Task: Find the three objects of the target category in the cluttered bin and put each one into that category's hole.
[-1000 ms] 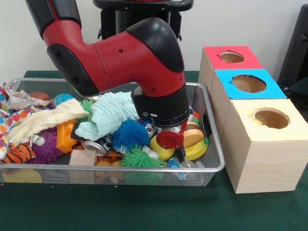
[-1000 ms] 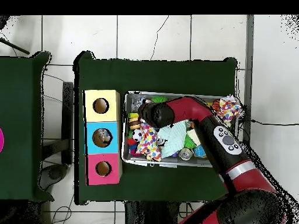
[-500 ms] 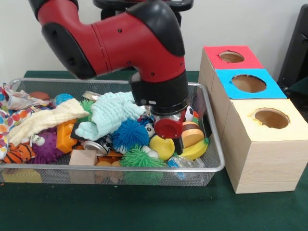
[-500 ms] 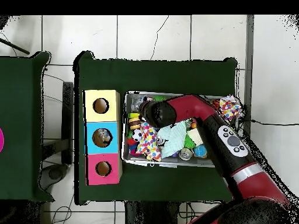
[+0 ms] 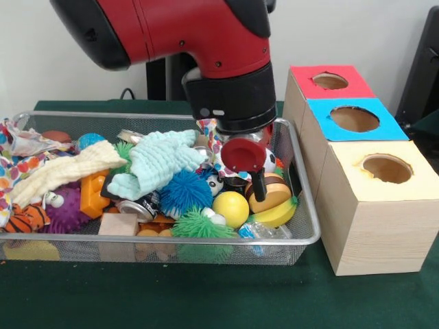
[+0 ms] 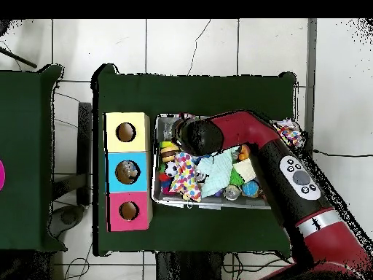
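Clearance was the change: over the last second the arm had risen out of the clutter, and the hand (image 5: 255,188) now hung above the toys at the bin's 3 o'clock end instead of pressing down among them.

Nearest us, the green table (image 5: 206,295) carried the bin (image 5: 171,239). Just inside its front rim, at about 5 o'clock, lay a crinkly plastic bag (image 5: 259,231) of clear film with blue print, untouched. It was the only one of the three objects we could pick out with confidence.

Behind it sat a yellow ball (image 5: 230,208) and a blue spiky ball (image 5: 185,190), with a mint cloth (image 5: 159,161) draped further back towards 10 o'clock.

The hand stood over this patch, a black finger pointing down beside its red disc. We could not tell whether it was spread or pressed together, nor whether it carried anything. A scrap of polka-dot cloth (image 5: 206,127) showed behind the wrist, but its relation to the hand was hidden.

Beyond the bin, at 3 o'clock, the wooden boxes (image 5: 384,205) waited.

We judged that the rise had brought no bag up, so that probe had not advanced the task. The bag at the front rim looked the easiest next target, though thin film against wire mesh would be awkward to pinch.
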Controlling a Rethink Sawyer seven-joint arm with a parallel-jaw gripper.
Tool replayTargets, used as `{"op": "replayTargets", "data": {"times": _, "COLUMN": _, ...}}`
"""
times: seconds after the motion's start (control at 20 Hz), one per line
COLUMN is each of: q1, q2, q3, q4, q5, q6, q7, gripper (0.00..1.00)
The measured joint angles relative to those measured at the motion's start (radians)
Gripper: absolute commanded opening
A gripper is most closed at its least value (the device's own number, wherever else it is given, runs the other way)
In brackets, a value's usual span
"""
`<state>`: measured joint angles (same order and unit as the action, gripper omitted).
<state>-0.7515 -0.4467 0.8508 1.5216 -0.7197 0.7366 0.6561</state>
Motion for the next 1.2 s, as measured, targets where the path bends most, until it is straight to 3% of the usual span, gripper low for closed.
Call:
{"op": "replayTargets", "data": {"times": 1.0, "q1": 0.034, "q2": 0.049, "q3": -0.036, "q4": 0.0, "q5": -0.007, "q6": 0.0, "q7": 0.0, "gripper": 0.0}}
{"op": "replayTargets", "data": {"times": 1.05, "q1": 0.034, "q2": 0.053, "q3": -0.039, "q4": 0.0, "q5": -0.007, "q6": 0.0, "q7": 0.0, "gripper": 1.0}}
{"op": "replayTargets", "data": {"times": 1.2, "q1": 0.034, "q2": 0.057, "q3": -0.041, "q4": 0.0, "q5": -0.007, "q6": 0.0, "q7": 0.0, "gripper": 1.0}}
